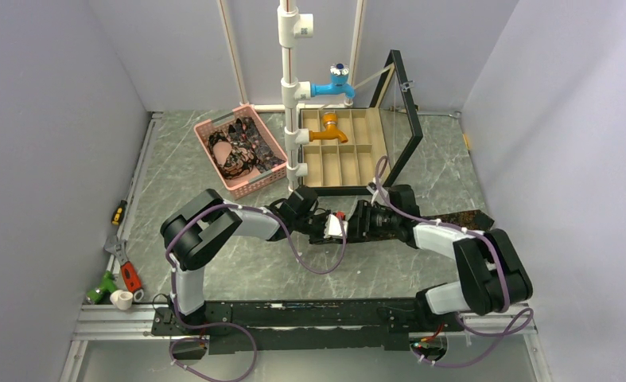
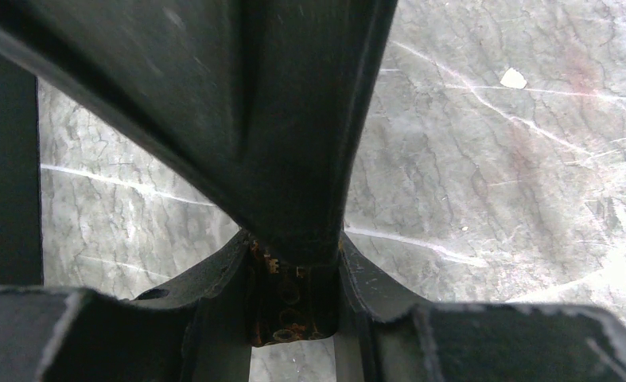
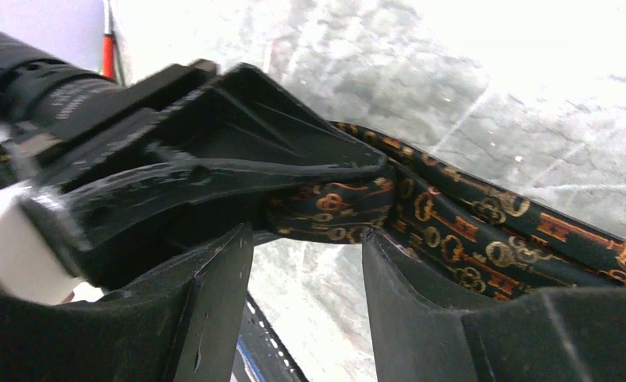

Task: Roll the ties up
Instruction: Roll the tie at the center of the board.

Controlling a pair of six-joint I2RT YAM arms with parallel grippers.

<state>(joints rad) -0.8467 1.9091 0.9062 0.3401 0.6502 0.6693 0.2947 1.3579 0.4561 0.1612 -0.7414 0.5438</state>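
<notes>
Tie (image 3: 452,239) between left fingers (image 3: 214,171), near right fingers (image 3: 421,306)

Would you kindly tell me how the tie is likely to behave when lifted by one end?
Probably floppy: the tie folds and bends where the left pincer pinches it. Likely light for its size, being thin fabric. Its smooth-looking surface suggests it may slip.
</notes>
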